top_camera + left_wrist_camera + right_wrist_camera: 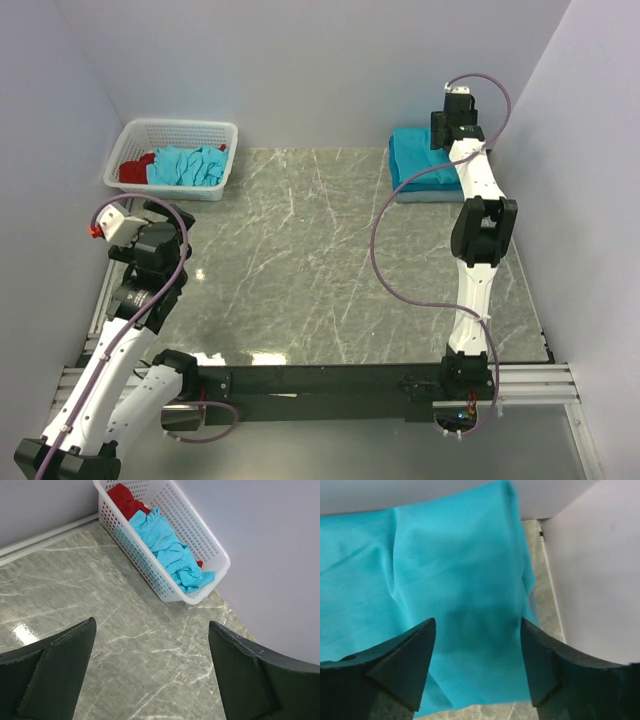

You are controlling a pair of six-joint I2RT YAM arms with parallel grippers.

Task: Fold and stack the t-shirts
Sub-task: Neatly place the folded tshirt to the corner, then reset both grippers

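A folded stack of teal t-shirts (415,165) lies at the table's back right corner. My right gripper (443,148) hovers right over it. In the right wrist view the smooth top t-shirt (455,580) fills the frame, and my right gripper (477,622) is open, its fingers apart above the cloth and holding nothing. Another teal t-shirt (185,165) lies crumpled in the white basket (215,130) at the back left. My left gripper (172,232) is open over bare table in front of that basket, seen in its wrist view as the gripper (151,625) facing the crumpled t-shirt (167,550).
A red cloth (135,170) sits in the basket's left end, under the teal one (122,497). The basket (165,587) stands against the back wall. Walls close in the table on the left, back and right, and the stack lies near the right wall (590,570).
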